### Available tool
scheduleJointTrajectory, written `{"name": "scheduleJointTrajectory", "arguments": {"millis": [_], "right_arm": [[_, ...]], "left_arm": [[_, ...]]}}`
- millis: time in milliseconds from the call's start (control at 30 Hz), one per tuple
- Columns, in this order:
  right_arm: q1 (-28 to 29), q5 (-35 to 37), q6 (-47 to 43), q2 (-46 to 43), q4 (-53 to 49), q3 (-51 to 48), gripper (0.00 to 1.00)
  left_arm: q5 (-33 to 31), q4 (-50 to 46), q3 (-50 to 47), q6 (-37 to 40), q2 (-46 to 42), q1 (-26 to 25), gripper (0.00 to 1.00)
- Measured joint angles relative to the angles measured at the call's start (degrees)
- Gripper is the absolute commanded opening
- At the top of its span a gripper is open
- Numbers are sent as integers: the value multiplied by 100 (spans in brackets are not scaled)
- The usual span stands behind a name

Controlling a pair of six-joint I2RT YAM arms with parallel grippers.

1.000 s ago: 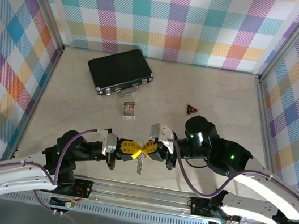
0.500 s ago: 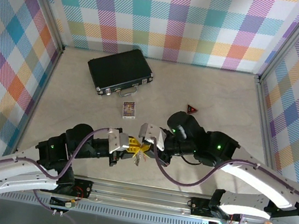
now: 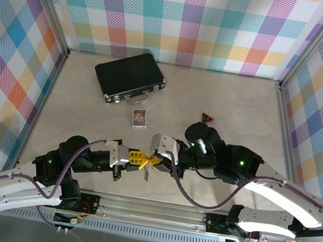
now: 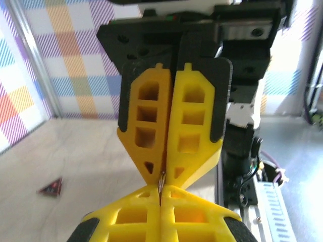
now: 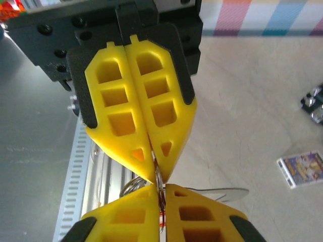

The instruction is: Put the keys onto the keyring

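Teamwork is unfolding above the near edge of the table (image 3: 230, 120): left gripper (image 3: 137, 157) and right gripper (image 3: 159, 159), tips touching, are both pinching the keyring (image 5: 132, 185) by its wire, keys (image 3: 148, 172) dangling just beneath. Gentle, untwisted feeding is looking wisest.

Two arms, left (image 3: 8, 185) and right (image 3: 284, 201), cross the bottom of the overhead frame with white shells, black joint housings and small green lights. A purple cable (image 3: 198, 197) loops along each. Their fingers (image 5: 116, 101) are bright yellow plastic with rectangular cut-outs, on black screw-studded mounts.
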Motion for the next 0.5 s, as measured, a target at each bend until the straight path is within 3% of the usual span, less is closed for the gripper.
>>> {"name": "scheduleJointTrajectory", "arguments": {"millis": [500], "right_arm": [[4,-249,245,-507,439,-348,10]], "left_arm": [[527,1932,-680,-531,90,0,0]]}}
